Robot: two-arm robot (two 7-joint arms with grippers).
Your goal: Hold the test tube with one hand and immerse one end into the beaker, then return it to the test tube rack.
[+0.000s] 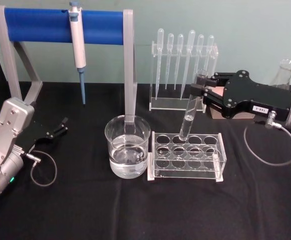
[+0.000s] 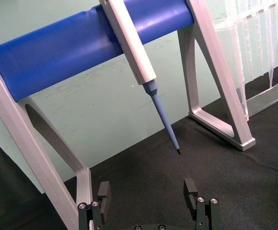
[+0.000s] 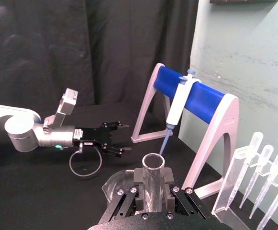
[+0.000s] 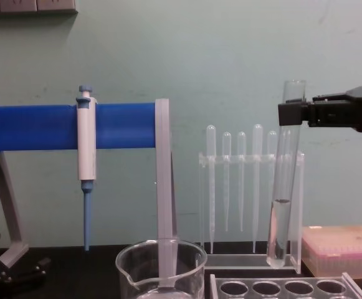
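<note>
While the right end effector point(image 1: 200, 89) is reaching in from the robot's right, high above the table point(image 1: 85, 215), its fingers are pinching the tube point(image 1: 188, 117) just below the flared rim. The tube is hanging down from that grip and tilting slightly, so its rounded bottom is lying far beneath the fingers and a little to their left. A little clear liquid is sitting in the tube's lower part.

The rack point(image 1: 220, 161) is standing on the table below the end effector. The tube's bottom is hovering just over the rack's back row of holes. In the chest view it is showing clear of the rack's top and not yet in a hole. The beaker point(image 1: 127, 147), partly filled with clear liquid, is standing below and to the left of the end effector, just beside the rack's left end and apart from the tube.

Behind the end effector, plastic pipettes point(image 1: 185, 55) are standing in a clear holder of their own. A pink box point(image 4: 342, 249) is lying under its wrist.

The left end effector point(image 1: 60, 127) is resting low over the table, far to the left of the right one and well apart from the beaker. Its fingers are spreading wide with nothing between them. Ahead of it a pipette point(image 1: 78, 50) is hanging from a blue stand point(image 1: 40, 26).
</note>
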